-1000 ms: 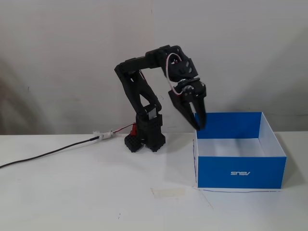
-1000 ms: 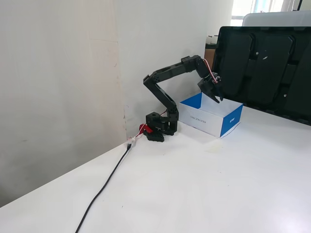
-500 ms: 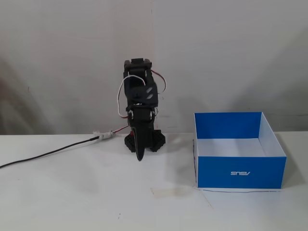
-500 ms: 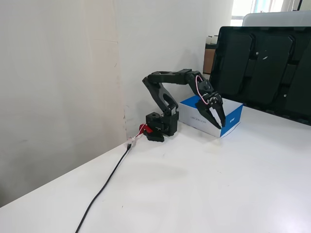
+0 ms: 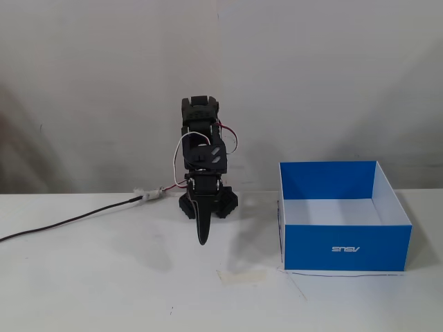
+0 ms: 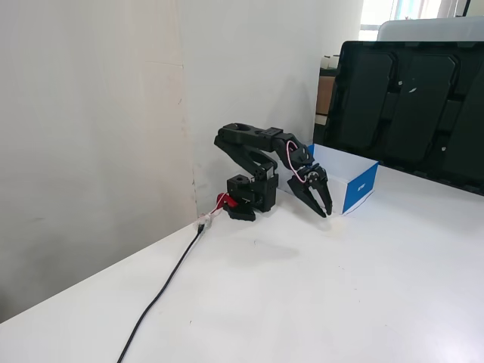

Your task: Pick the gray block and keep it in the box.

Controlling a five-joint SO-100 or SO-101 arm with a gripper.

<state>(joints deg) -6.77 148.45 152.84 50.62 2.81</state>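
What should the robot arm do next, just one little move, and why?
Probably lift the gripper a little and wait. It slants forward and down, well above the table, looks shut, and holds nothing. I see no gray block in either fixed view, though the blue box has a front wall that hides part of its floor, so there is nothing to reach for yet.

the arm (image 5: 204, 166) looks like matt black plastic. the box (image 5: 344, 247) looks like smooth blue cardboard, white inside. the table (image 6: 318, 302) is smooth, matt white. the black panel is moulded plastic.
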